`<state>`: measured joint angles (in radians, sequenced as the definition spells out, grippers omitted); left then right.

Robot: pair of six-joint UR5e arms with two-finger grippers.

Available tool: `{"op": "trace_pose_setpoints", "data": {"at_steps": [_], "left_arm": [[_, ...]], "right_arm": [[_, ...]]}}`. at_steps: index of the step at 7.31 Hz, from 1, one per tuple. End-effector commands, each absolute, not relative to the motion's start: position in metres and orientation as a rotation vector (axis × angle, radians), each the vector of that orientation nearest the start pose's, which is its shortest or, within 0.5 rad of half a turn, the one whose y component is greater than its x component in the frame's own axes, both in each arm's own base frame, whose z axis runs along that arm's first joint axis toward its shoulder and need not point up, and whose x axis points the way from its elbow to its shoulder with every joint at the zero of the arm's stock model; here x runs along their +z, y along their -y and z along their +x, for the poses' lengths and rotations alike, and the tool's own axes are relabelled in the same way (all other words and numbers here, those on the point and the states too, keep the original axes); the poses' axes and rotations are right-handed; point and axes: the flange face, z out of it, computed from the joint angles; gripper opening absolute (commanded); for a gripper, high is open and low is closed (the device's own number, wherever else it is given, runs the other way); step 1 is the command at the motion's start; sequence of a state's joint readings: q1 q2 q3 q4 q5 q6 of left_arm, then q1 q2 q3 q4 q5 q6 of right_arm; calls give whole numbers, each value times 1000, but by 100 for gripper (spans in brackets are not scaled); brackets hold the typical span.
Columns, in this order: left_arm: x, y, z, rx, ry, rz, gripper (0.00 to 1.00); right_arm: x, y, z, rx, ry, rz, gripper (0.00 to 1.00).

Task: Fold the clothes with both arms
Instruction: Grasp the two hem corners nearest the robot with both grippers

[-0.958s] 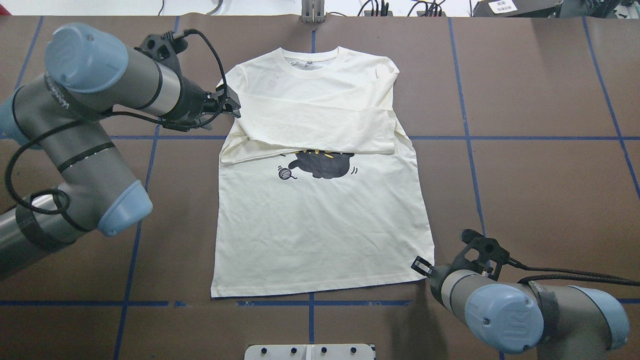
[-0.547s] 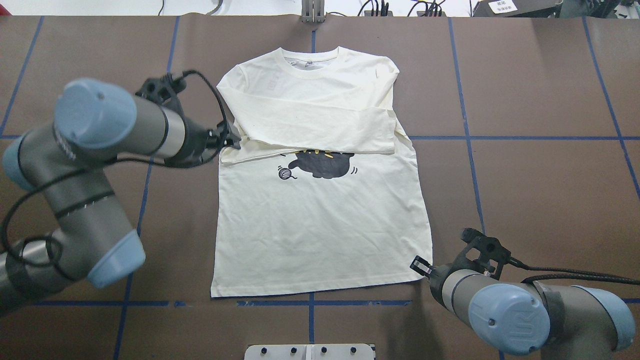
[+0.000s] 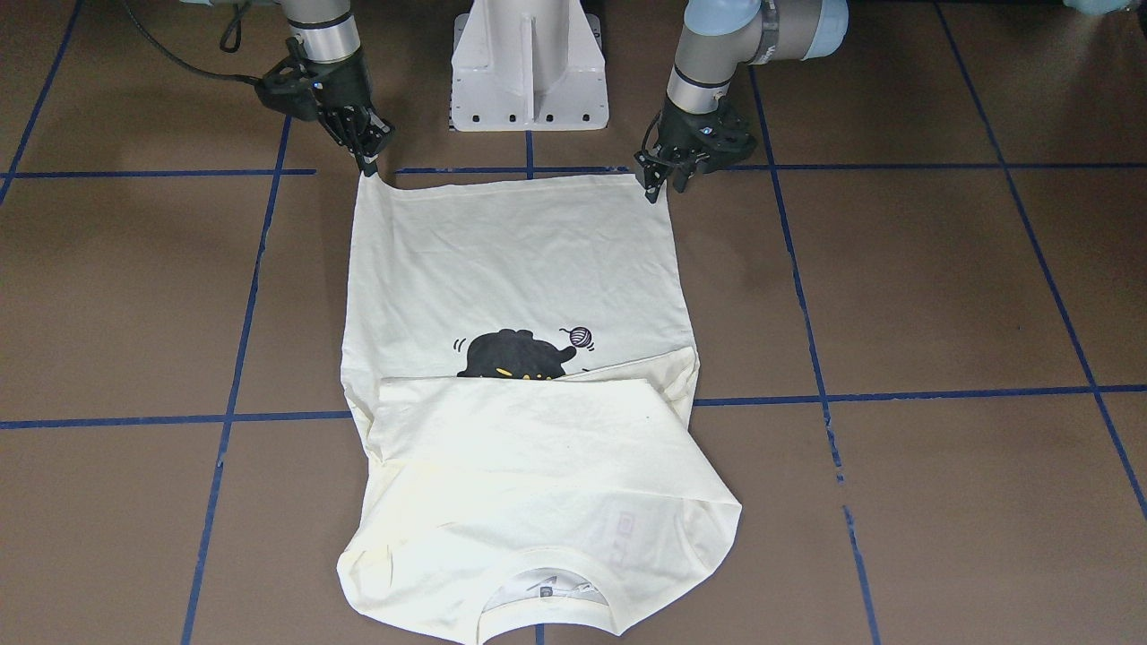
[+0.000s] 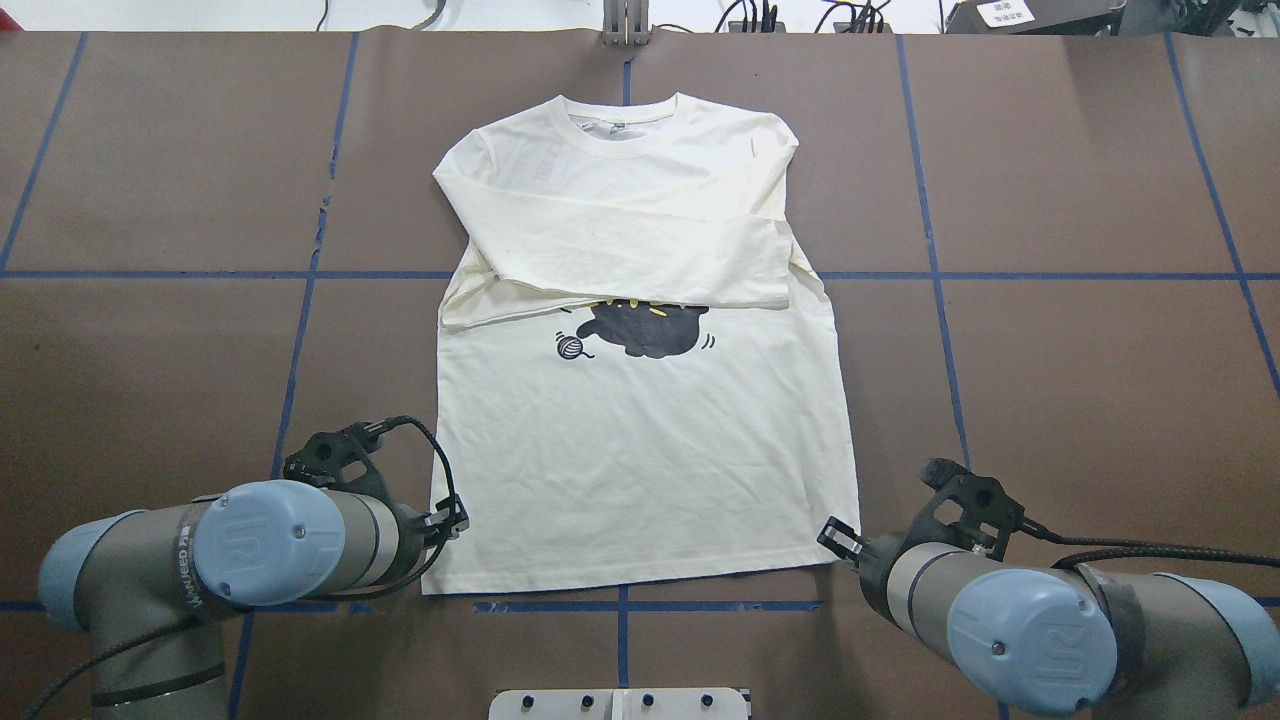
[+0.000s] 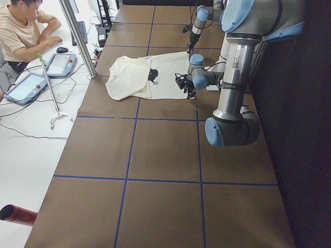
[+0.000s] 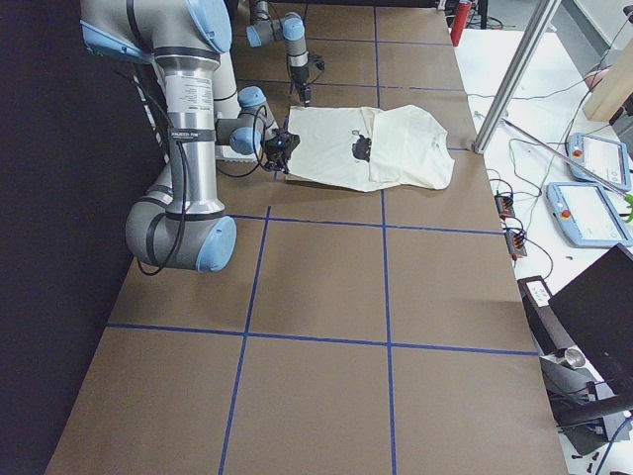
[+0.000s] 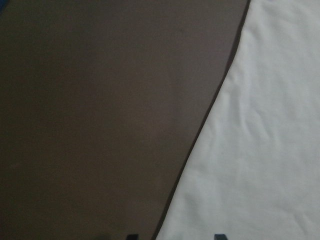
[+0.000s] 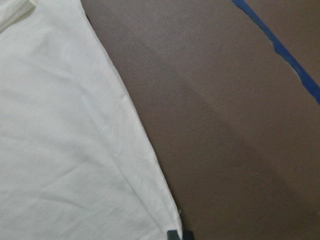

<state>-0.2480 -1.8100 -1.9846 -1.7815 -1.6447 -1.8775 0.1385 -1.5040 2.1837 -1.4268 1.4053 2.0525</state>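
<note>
The cream shirt (image 4: 640,450) lies flat and print-up on the brown table, collar at the far side. Both sleeves are folded across the chest and cover the top of the black cat (image 4: 645,330). My left gripper (image 4: 455,522) is low at the near-left hem corner. In the left wrist view its fingertips (image 7: 131,236) stand wide apart astride the shirt's edge (image 7: 260,150), so it is open. My right gripper (image 4: 838,535) is at the near-right hem corner. In the right wrist view its tips (image 8: 179,234) are close together at the corner of the cloth (image 8: 60,140).
Blue tape lines (image 4: 930,275) cross the brown table cover. The white pedestal base (image 3: 529,63) stands between the arms at the near edge. A seated operator (image 5: 20,31) and tablets (image 5: 59,64) are beyond the table's far side.
My left arm has swung from the shirt's far-left shoulder back to the near-left hem corner. The right arm has stayed put. The near-right hem corner has shifted slightly inward.
</note>
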Motion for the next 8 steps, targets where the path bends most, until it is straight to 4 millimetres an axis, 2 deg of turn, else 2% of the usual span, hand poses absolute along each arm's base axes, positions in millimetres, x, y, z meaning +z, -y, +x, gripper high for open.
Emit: {"op": "trace_pose_setpoints", "data": {"at_steps": [1,5,7,8], "left_arm": [[326,240,513,-485,-865,-126,55],[332,234,517,-478,-831,-131,52],[333,228,519,-469,-824,-134,46],[333,228,519,-468,-825,-135,36]], "right_arm": [[334,213,-448,651,852,14,0],[333,214,-448,652,854,14,0],[332,214,-448,652,855,14,0],[332,214,-448,652,855,14,0]]}}
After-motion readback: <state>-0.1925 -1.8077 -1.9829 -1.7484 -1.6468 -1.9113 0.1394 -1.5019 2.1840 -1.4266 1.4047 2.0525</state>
